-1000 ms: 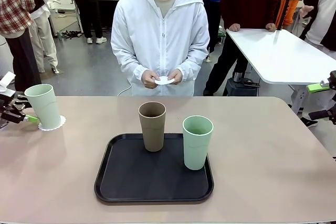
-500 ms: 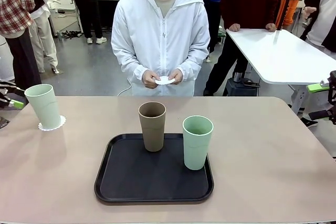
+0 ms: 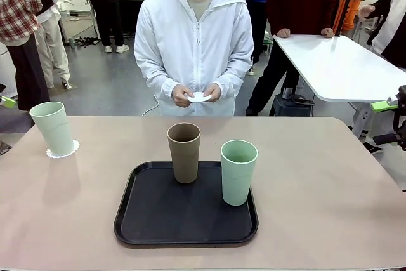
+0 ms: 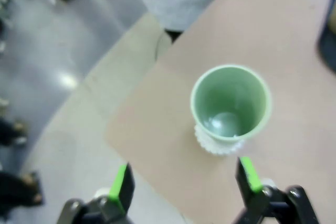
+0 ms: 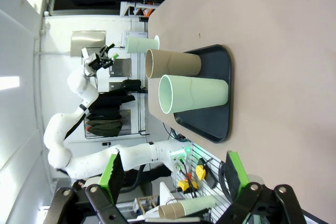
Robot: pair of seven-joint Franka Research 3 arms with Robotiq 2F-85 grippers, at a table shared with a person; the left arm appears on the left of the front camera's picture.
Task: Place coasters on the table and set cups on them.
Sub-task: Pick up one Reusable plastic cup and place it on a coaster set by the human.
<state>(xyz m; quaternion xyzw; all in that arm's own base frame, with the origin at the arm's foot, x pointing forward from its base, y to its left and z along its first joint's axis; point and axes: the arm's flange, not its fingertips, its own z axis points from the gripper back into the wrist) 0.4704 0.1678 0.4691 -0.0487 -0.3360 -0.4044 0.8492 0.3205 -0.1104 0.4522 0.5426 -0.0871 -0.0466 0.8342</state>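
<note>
A pale mint cup (image 3: 53,128) stands upright on a white scalloped coaster (image 3: 63,150) at the far left of the beige table (image 3: 317,182). In the left wrist view my left gripper (image 4: 185,181) hangs open above and just clear of that cup (image 4: 231,103); one of its green pads (image 3: 7,101) shows at the front view's left edge. A brown cup (image 3: 184,152) and a second mint cup (image 3: 238,172) stand on the black tray (image 3: 152,220). The person's hands hold another coaster (image 3: 198,97). My right gripper (image 5: 172,174) is open and empty off the table's right edge (image 3: 386,122).
The person stands at the far side of the table, hands at waist height behind its edge. A white glossy table (image 3: 342,68) with other people around it is at the back right. Bare tabletop lies left and right of the tray.
My left gripper has let go of the mint cup on the coaster and drawn back up and to the left, off the table's edge. The cup stays standing on the coaster.
</note>
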